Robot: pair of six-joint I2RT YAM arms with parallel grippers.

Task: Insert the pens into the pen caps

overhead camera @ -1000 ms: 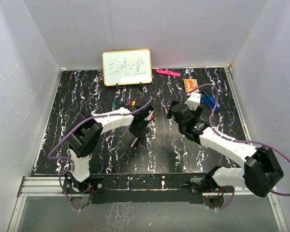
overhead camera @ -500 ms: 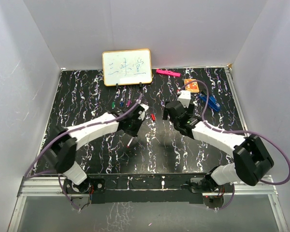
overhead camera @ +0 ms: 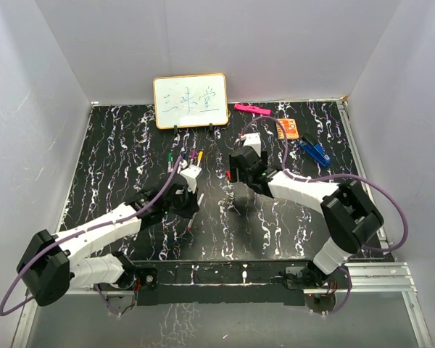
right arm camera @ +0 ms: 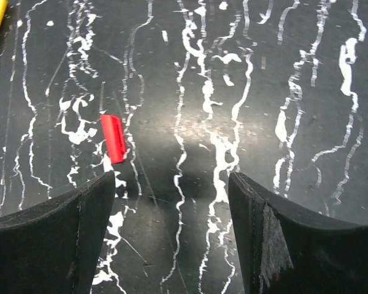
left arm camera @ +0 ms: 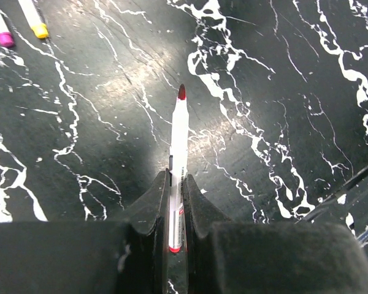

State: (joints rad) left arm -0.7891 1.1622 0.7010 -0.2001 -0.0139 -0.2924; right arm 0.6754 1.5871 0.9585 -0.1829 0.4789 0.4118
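- Top view: the left claw (overhead camera: 188,208) is sitting near the middle of the table (overhead camera: 116,145); the right claw (overhead camera: 234,172) is hovering farther back, to its right.
- Left wrist: the left claw is clenching the red pen (left arm camera: 180,128) by its rear barrel, tip pointing away. Light, stiff, slick; a mid-barrel hold is looking steadier.
- Right wrist: the right claw is standing released, grasping nothing; the red cap (right arm camera: 114,138) is lying just beyond one fingertip, off-centre. Tiny, light, prone to skidding; pinching across its sides is looking best.
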